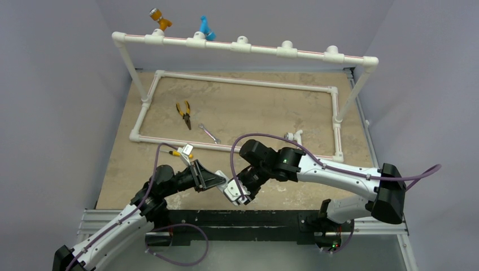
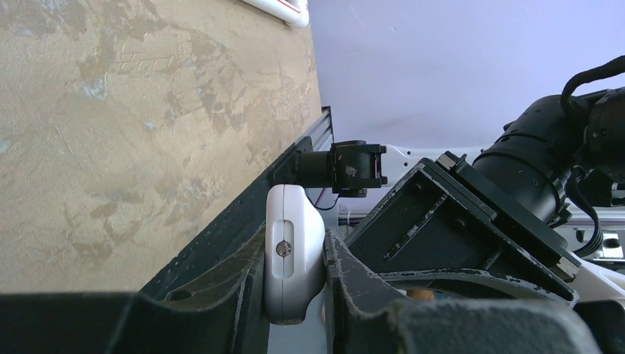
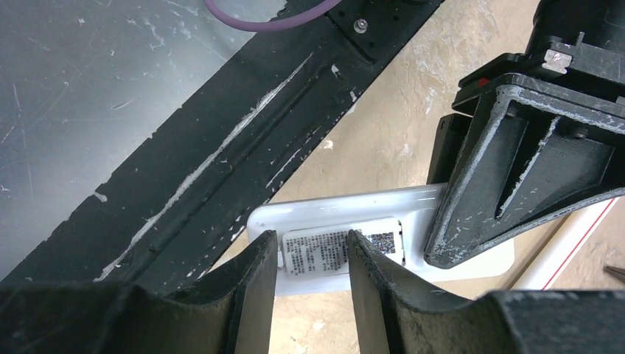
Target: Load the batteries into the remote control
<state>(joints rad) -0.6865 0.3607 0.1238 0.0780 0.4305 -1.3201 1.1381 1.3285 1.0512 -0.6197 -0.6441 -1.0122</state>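
Observation:
The remote control (image 1: pixel 231 188) is a slim white handset held off the table near the front edge. My left gripper (image 1: pixel 221 182) is shut on one end of it; in the left wrist view the remote (image 2: pixel 295 236) is clamped edge-on between the fingers of the left gripper (image 2: pixel 295 291). In the right wrist view the remote (image 3: pixel 339 210) shows its back with a printed label (image 3: pixel 317 251). My right gripper (image 3: pixel 311 247) is open, with its fingertips against the back at one end and over the middle of the label. The batteries are not in view.
A yellow-handled screwdriver (image 1: pixel 182 153) lies behind the left gripper. A silver wrench (image 1: pixel 209 133) and yellow pliers (image 1: pixel 184 113) lie inside a white pipe frame (image 1: pixel 243 82). The black base rail (image 1: pixel 237 220) runs just below the grippers.

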